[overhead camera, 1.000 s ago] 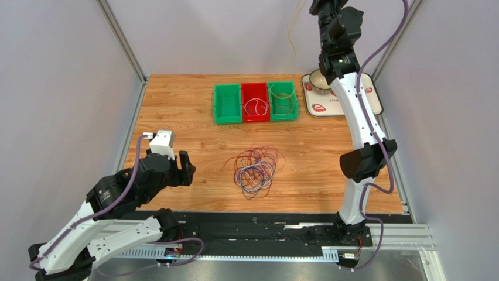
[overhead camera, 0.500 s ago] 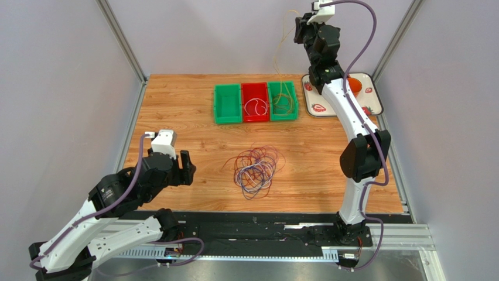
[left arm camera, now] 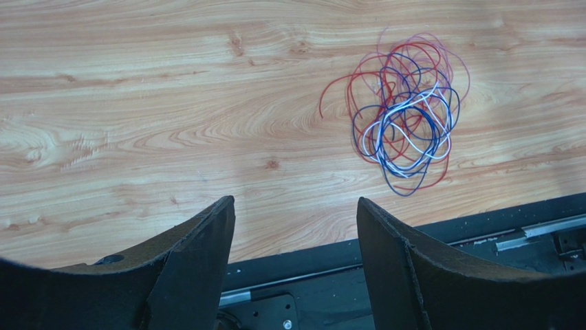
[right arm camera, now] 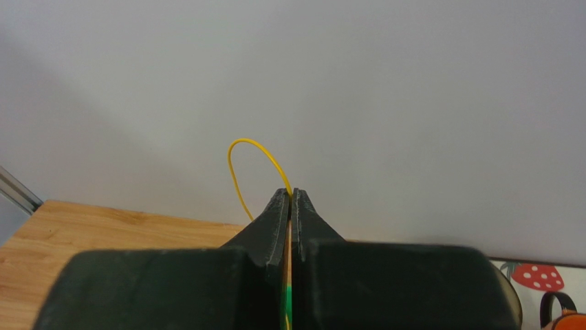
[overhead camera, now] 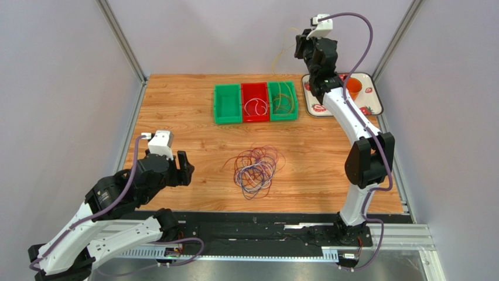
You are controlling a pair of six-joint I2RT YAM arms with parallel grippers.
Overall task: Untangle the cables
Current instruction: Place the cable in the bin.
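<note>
Right claw point(right arm camera: 289, 199) is pinching a yellow cable point(right arm camera: 247, 140) above the worktop's point(overhead camera: 175, 105) far edge; left claw point(left arm camera: 294, 206) is hovering open.

I'm looking down on a wooden table point(overhead camera: 175, 111). Near its middle, slightly toward the near edge, lies a tangle of cables point(overhead camera: 256, 167) in red, blue, purple and white. By the far edge a green bin point(overhead camera: 228, 105), a red bin point(overhead camera: 255, 85) and a second green bin point(overhead camera: 283, 84) stand side by side. A strawberry-printed tray point(overhead camera: 372, 102) fills the far right corner.
</note>
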